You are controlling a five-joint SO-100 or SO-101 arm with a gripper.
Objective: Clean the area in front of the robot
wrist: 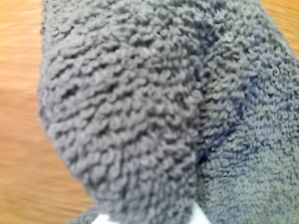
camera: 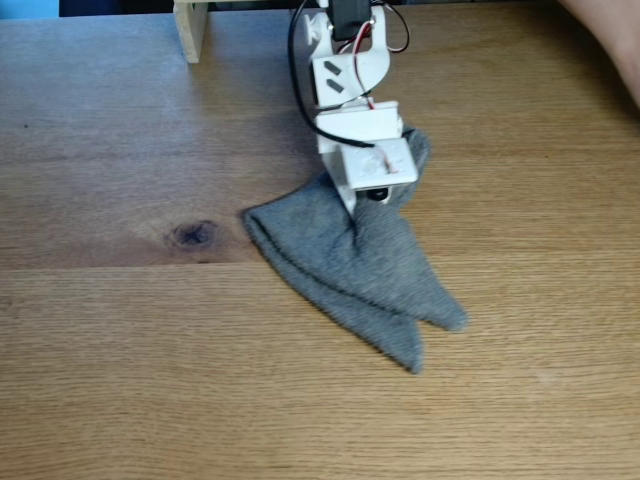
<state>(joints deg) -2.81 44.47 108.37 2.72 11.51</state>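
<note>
Your white claw (camera: 356, 212) is reaching down into the grey terry cloth (camera: 360, 262), its tip sinking into the fabric at the cloth's upper middle. You cannot tell whether the fingers are spreading or pinching, since the cloth and the arm's own body are hiding them. The cloth is lying folded on the oak bench (camera: 120, 330), just right of the dark knot (camera: 193, 234). In the wrist view, looped terry (wrist: 140, 116) is filling nearly everything, blurred, with only white slivers showing at the bottom edge.

Grey terry cloth (wrist: 154, 112) filling frame (bunched), wooden tabletop (wrist: 18, 154) behind
</note>
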